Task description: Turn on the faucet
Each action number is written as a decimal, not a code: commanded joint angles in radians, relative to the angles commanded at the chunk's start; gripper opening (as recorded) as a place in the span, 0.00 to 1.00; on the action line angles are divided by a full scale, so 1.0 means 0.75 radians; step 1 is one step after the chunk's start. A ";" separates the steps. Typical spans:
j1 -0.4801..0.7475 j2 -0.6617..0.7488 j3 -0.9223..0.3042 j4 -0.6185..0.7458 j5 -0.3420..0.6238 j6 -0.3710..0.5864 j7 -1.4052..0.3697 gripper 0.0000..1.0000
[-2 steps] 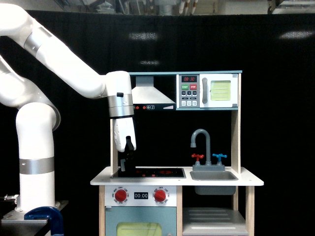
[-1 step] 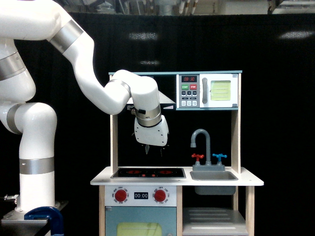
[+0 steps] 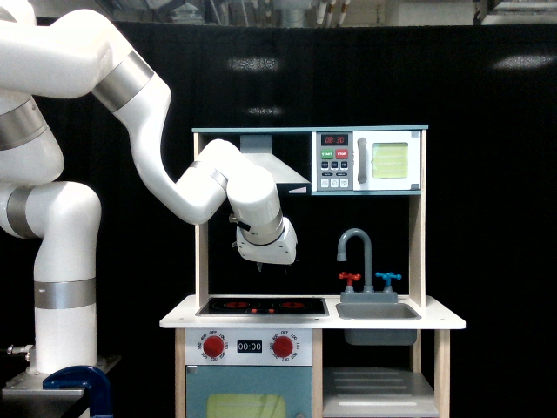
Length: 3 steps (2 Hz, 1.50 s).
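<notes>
The faucet [image 3: 358, 248] is a small grey gooseneck spout standing behind the sink [image 3: 377, 311] on the toy kitchen's counter. A red cross handle [image 3: 350, 279] sits at its base on the left and a blue cross handle [image 3: 387, 279] on the right. My gripper [image 3: 272, 266] hangs above the stovetop [image 3: 261, 306], to the exterior view's left of the faucet and a little above its handles. Its two short dark fingertips [image 3: 259, 264] stand apart with nothing between them. It touches neither the faucet nor the handles.
A microwave [image 3: 370, 162] and a range hood [image 3: 265, 170] hang above the counter. Wooden posts [image 3: 202, 261] frame the kitchen's sides. Two round red oven knobs [image 3: 213, 347] sit below the stovetop. The white arm's base [image 3: 61, 296] stands at the exterior view's left, with a blue clamp [image 3: 78, 383] by it.
The gripper has lifted off the stovetop's left end and swung right to hang over the stove, then rose slightly. The arm's elbow has folded upward.
</notes>
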 joint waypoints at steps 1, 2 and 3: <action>0.191 -0.168 -0.337 0.127 -0.137 0.232 -0.140 1.00; 0.305 -0.289 -0.474 0.210 -0.226 0.356 -0.160 1.00; 0.393 -0.367 -0.564 0.273 -0.302 0.437 -0.160 1.00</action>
